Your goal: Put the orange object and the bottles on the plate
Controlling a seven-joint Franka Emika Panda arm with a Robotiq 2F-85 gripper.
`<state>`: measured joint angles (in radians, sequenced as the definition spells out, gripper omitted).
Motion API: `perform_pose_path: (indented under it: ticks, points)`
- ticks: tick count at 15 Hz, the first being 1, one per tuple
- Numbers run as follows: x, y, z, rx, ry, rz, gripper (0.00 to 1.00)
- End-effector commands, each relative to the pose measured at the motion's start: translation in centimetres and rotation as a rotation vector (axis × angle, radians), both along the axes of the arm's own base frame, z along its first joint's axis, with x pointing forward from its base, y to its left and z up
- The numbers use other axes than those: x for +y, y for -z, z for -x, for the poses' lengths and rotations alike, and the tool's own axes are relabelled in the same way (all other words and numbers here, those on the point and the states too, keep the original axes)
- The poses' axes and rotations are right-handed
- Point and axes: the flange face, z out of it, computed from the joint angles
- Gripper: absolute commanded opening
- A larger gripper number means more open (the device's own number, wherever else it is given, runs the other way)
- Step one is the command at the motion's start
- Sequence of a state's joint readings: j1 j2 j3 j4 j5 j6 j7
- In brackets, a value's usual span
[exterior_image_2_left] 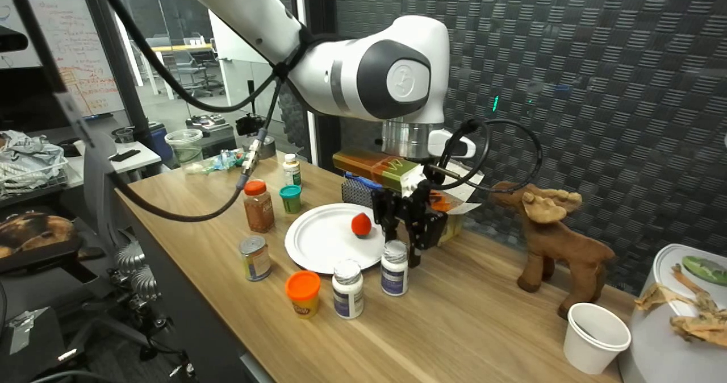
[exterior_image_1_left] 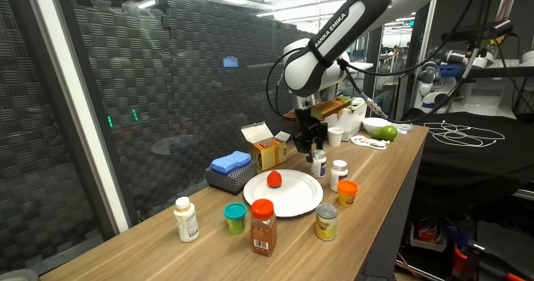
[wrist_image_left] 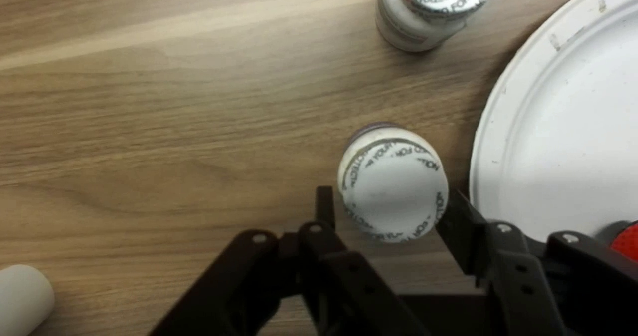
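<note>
In the wrist view my gripper (wrist_image_left: 390, 199) stands around the silver-topped white bottle (wrist_image_left: 398, 189). Its right finger meets or nearly meets the bottle; bare wood shows between bottle and left finger (wrist_image_left: 325, 209). That bottle is upright on the table, beside the white plate (exterior_image_1_left: 298, 197). A matching white bottle (exterior_image_2_left: 347, 298) is close by, near the orange object (exterior_image_2_left: 303, 295), an orange-lidded tub. Across the plate are a red-capped bottle (exterior_image_1_left: 263, 233), a teal-lidded green tub (exterior_image_1_left: 236, 222), a white-capped bottle (exterior_image_1_left: 187, 224) and a yellow can (exterior_image_1_left: 326, 227). A red strawberry-like item (exterior_image_1_left: 274, 179) rests on the plate.
Behind the plate stand an opened yellow box (exterior_image_1_left: 270, 156) and a blue sponge (exterior_image_1_left: 230, 162) on a dark mesh box (exterior_image_1_left: 233, 180). White paper cups (exterior_image_2_left: 593, 340) and a brown toy moose (exterior_image_2_left: 559, 241) are at the table's other end. Glass with dark foam walls the back.
</note>
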<state>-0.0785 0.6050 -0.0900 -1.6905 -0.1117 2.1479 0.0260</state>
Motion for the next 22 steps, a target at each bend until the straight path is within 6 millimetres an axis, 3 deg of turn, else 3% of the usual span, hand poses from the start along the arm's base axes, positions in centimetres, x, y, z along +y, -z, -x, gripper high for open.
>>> perform_pose_path:
  ticks: [1,9,14,19,22]
  points:
    - [0.4,-1.5,1.1,-0.013,-0.008,-0.012,0.27]
    - [1.3,-2.8,1.4,-0.025,0.011,-0.004,0.24]
    - [6.4,-4.2,-0.1,-0.066,-0.052,0.037,0.24]
    - [12.2,-2.7,-1.4,-0.04,-0.138,0.06,0.24]
    - [13.9,-1.9,-2.5,-0.051,-0.153,0.074,0.24]
